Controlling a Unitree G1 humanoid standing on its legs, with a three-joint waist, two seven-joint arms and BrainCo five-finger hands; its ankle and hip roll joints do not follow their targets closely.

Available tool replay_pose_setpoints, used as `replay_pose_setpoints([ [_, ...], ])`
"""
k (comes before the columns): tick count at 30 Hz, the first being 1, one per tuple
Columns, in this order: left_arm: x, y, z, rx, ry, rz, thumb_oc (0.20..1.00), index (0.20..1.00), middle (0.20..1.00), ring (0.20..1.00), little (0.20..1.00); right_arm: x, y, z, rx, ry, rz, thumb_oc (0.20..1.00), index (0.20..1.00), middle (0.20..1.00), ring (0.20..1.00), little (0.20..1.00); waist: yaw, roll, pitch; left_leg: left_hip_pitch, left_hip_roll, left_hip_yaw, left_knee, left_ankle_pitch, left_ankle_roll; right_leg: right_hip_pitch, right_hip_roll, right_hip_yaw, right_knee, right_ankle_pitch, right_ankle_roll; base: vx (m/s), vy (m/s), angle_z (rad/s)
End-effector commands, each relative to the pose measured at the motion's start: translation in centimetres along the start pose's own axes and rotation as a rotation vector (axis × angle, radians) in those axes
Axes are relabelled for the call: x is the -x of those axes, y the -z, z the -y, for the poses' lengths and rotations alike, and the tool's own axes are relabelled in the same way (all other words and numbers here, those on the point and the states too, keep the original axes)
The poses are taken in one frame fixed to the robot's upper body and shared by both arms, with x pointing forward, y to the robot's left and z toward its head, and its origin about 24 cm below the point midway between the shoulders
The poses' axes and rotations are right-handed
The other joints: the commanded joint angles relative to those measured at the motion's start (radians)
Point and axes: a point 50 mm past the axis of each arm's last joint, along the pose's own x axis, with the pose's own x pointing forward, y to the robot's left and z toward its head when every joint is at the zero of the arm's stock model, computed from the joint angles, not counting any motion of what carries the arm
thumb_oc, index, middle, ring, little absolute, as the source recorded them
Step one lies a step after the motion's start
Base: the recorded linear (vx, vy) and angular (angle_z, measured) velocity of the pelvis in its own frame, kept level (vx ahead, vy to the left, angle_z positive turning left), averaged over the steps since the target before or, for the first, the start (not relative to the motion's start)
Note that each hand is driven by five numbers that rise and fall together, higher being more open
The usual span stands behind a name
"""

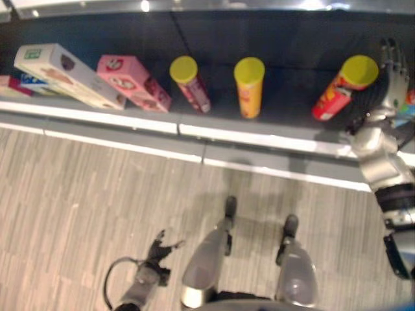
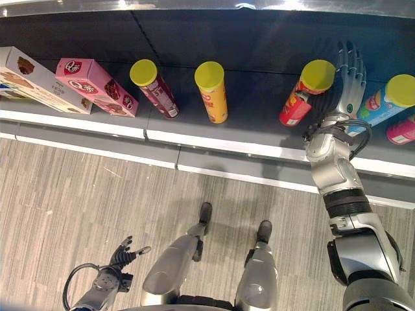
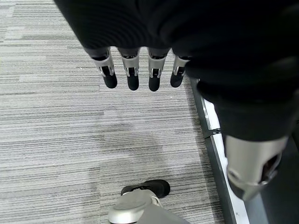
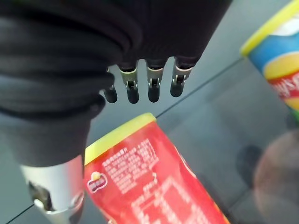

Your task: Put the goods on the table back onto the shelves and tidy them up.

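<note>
While right robot hand (image 2: pixel 349 78) open, red can (image 2: pixel 305 91) just beside.

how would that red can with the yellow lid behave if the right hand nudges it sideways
The red can is a tall, narrow cylinder, so it would likely tip rather than slide. Once down, its round wall would probably let it roll along the shelf. The right hand is open beside it, with the blue can close by.

Right hand (image 2: pixel 350 81) is sitting open between the red can (image 2: pixel 306 91) and the blue can (image 2: pixel 384 102), both crowding it. Wider shelf (image 2: pixel 259 146) room is lying between the red can and the orange can (image 2: pixel 212 91).
</note>
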Motion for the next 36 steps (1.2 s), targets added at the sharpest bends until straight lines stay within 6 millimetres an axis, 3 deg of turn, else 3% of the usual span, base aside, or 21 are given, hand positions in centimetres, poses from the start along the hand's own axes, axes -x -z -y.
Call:
replay_pose_setpoints([
  [1,0.1,0.6,-1.4,-0.017,-0.029,-0.011,1.000,1.000,1.000,1.000,1.000,-0.1,-1.4,-0.2,-0.146,0.008,0.028,1.000,1.000,1.000,1.000,1.000,0.015,-0.067,-0.057,0.034,0.008,0.030,0.147,-0.271,-0.027,-0.072,-0.031,0.009,-0.097,0.098,0.015,0.00,0.000,0.00],
  [6,0.3,0.8,-1.4,-0.011,-0.026,-0.018,1.000,1.000,1.000,1.000,1.000,0.3,-1.2,-1.5,-0.289,-0.048,-0.062,1.000,1.000,1.000,1.000,1.000,0.016,-0.061,-0.053,0.038,0.010,0.031,0.137,-0.262,-0.028,-0.074,-0.029,0.009,-0.099,0.100,0.014,0.00,0.000,0.00],
  [18,0.8,1.1,-1.5,-0.007,-0.005,-0.016,1.000,1.000,1.000,1.000,1.000,1.2,-0.2,-3.2,-0.446,-0.153,-0.174,1.000,1.000,1.000,1.000,1.000,0.020,-0.050,-0.053,0.049,0.016,0.028,0.108,-0.245,-0.033,-0.071,-0.025,-0.003,-0.100,0.095,0.013,0.00,0.000,0.00],
  [36,0.7,0.8,-1.3,0.000,0.010,-0.006,1.000,1.000,1.000,1.000,1.000,1.8,0.0,-3.7,-0.489,-0.205,-0.177,1.000,1.000,1.000,1.000,1.000,0.021,-0.054,-0.057,0.064,0.022,0.032,0.096,-0.243,-0.035,-0.062,-0.022,-0.009,-0.102,0.091,0.014,0.00,0.000,0.00],
])
